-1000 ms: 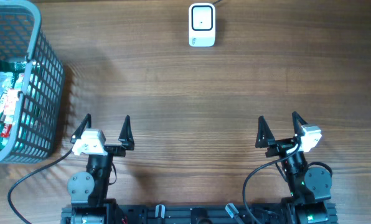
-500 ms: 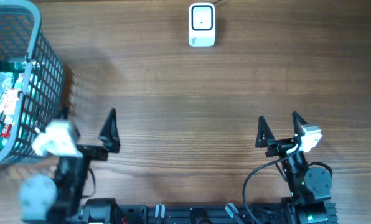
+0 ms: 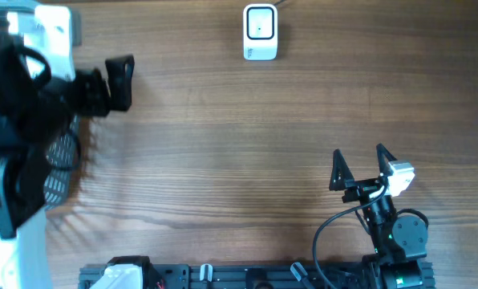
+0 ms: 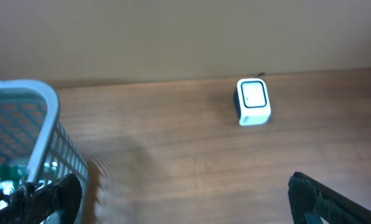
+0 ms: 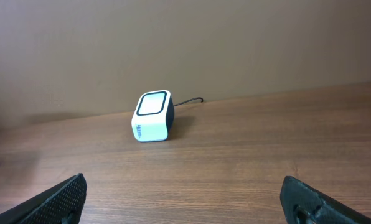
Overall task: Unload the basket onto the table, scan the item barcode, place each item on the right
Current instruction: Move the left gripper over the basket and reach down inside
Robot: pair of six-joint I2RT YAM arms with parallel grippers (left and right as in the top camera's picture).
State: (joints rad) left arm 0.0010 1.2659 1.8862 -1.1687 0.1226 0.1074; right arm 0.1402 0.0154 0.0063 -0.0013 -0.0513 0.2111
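Note:
The white barcode scanner (image 3: 260, 32) stands at the far middle of the table, also seen as the scanner (image 4: 253, 101) and the scanner (image 5: 152, 116) in the wrist views. My left gripper (image 4: 185, 193) is open and empty, raised high over the blue-grey basket (image 4: 30, 93) at the left. One finger (image 3: 120, 80) shows in the overhead view. A blurred green item (image 4: 8, 171) lies inside the basket. My right gripper (image 3: 359, 164) rests open and empty near the front right, shown as the gripper (image 5: 185, 199) in its wrist view.
The raised left arm hides most of the basket from above; only a patch of its mesh (image 3: 62, 160) shows. A cable runs from the scanner's back toward the wall. Bare wooden table (image 3: 239, 144) lies between scanner and grippers.
My left arm has lifted from the front edge and swung left and away, now high above the basket. The right arm has not moved. Both grippers stay open.

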